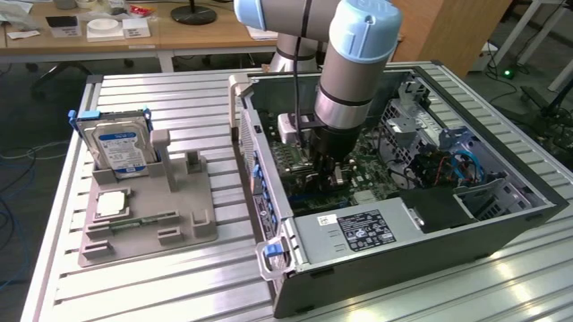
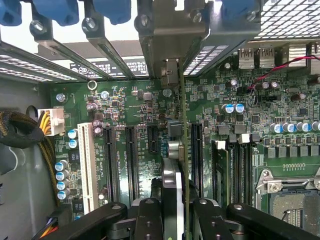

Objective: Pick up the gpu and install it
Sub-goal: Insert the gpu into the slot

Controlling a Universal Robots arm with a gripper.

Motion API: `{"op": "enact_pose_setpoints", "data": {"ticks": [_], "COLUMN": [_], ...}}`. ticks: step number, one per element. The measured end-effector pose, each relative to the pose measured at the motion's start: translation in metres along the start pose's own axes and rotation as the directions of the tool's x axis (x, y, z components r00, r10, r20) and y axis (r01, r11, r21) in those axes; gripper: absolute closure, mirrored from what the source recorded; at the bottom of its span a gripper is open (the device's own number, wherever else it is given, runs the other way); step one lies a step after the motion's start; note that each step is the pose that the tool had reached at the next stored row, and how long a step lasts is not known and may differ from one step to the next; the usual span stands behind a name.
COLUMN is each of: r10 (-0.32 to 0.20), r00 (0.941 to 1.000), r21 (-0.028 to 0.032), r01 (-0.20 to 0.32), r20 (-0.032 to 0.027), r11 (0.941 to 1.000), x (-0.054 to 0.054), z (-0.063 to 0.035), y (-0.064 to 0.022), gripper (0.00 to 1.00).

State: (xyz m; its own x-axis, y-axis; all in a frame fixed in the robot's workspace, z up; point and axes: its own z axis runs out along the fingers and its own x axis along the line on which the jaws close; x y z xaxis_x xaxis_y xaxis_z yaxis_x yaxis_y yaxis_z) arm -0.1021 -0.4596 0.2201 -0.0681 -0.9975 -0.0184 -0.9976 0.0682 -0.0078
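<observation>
- Wrist view shows the gripper (image 2: 172,210) closed on the gpu (image 2: 176,165), its two black fingers (image 2: 149,220) pressed against either face of the card, which is held edge-on and upright over the motherboard (image 2: 125,125).
- Exterior view puts the gripper (image 1: 324,176) deep inside the open computer case (image 1: 501,221), low over the board, with the arm (image 1: 353,67) reaching straight down; the card itself is hard to make out there.
- The card's edge appears to sit over or in one of the long black expansion slots (image 2: 196,150), and its silver end bracket (image 2: 172,70) stands up at the case's rear slot openings (image 2: 100,35). I cannot tell whether it is fully seated.
- Risk, as I judge it: if the edge connector is slightly off the slot line, pressing down would load the board and could bend the card or chip the slot.
- The bracket could catch on the neighbouring slot covers, tipping the card so one end seats and the other rides high.
- A thin grip on a flat card may let it pivot between the fingers under push force.
- On the exterior view's left, the hard drive (image 1: 118,144) stands in the grey parts holder (image 1: 143,221), well apart from the work.
</observation>
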Motion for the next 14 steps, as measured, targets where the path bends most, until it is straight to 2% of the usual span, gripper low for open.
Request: {"op": "enact_pose_setpoints", "data": {"ticks": [13, 14], "r10": [0.001, 0.001], "r00": [1.0000, 1.0000], "r21": [0.0001, 0.0002], "r01": [-0.001, -0.001], "r20": [0.0013, 0.0016], "r11": [1.0000, 1.0000], "x": [0.0000, -0.0001], "z": [0.0028, 0.0028], "y": [0.0008, 0.0006], "gripper": [0.71, 0.65]}}
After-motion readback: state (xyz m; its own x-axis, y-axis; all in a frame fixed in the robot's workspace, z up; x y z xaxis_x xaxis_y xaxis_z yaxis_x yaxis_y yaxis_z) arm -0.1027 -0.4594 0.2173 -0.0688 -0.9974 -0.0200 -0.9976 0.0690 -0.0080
